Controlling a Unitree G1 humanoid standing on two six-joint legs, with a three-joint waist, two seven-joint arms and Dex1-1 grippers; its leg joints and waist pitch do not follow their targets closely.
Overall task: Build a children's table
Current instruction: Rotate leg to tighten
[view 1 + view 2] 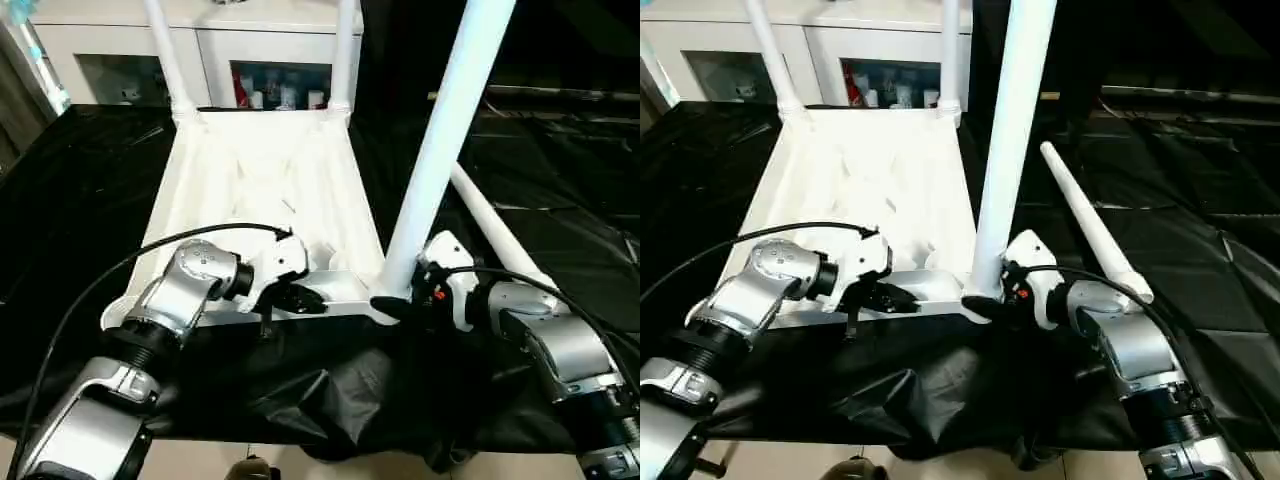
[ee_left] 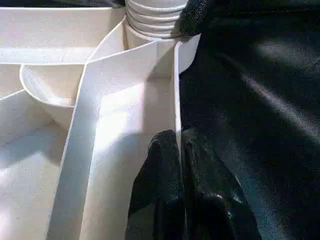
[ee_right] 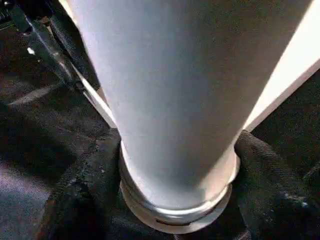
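The children's table top [image 1: 260, 170] lies upside down on black sheeting, ribbed underside facing up. Two white legs [image 1: 165, 50] [image 1: 345, 50] stand in its far corner sockets. A third leg [image 1: 445, 130] rises, leaning slightly, from the near right socket. My right gripper [image 1: 395, 305] holds this leg just above the socket, one black finger [image 3: 85, 190] pressed against each side. My left gripper [image 2: 177, 137] is shut on the thin near rim of the top, a little left of that socket. One more leg [image 1: 1090, 215] lies loose on the sheeting at the right.
Black plastic sheeting [image 1: 80, 180] covers the work surface and bunches up at the front edge [image 1: 330, 400], with pale floor below it. A white glass-door cabinet [image 1: 270, 60] stands behind the table top.
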